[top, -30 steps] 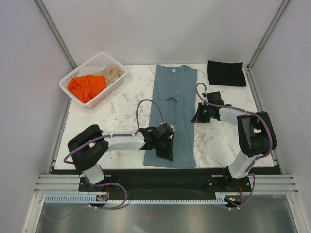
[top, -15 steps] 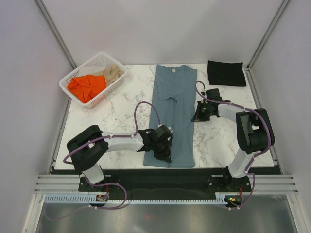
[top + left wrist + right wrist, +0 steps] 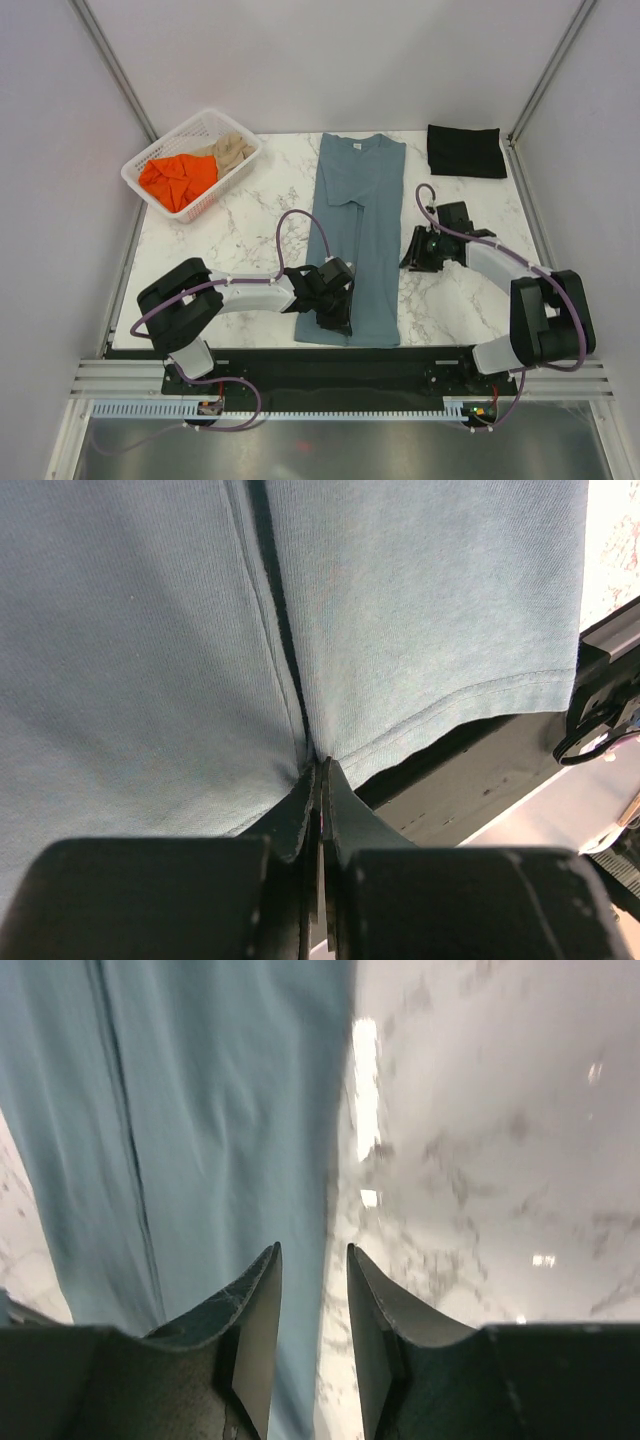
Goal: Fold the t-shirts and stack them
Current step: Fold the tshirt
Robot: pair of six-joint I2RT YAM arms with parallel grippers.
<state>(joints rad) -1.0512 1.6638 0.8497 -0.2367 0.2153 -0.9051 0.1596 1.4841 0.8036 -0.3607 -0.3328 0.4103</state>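
Backed off toward 4 o'clock from the slate blue-grey t-shirt (image 3: 362,225), the right gripper (image 3: 407,252) now has its jaws parted and holds nothing; it hangs over the shirt's 3 o'clock edge, one finger above cloth, the other above bare marble. The shirt lies folded into a long strip down the middle of the worktop (image 3: 455,295), collar at 12 o'clock, hem at 6 o'clock right at the near edge. The left gripper (image 3: 320,770) is clamped tight on that hem near its middle, where a lengthwise fold line meets it. At 10 o'clock a white lattice basket (image 3: 166,141) holds a crumpled orange t-shirt (image 3: 178,178) and a beige t-shirt (image 3: 232,150). A black t-shirt (image 3: 466,150) lies folded flat at the 1 o'clock corner. Bare marble flanks the strip at 3 and 9 o'clock.
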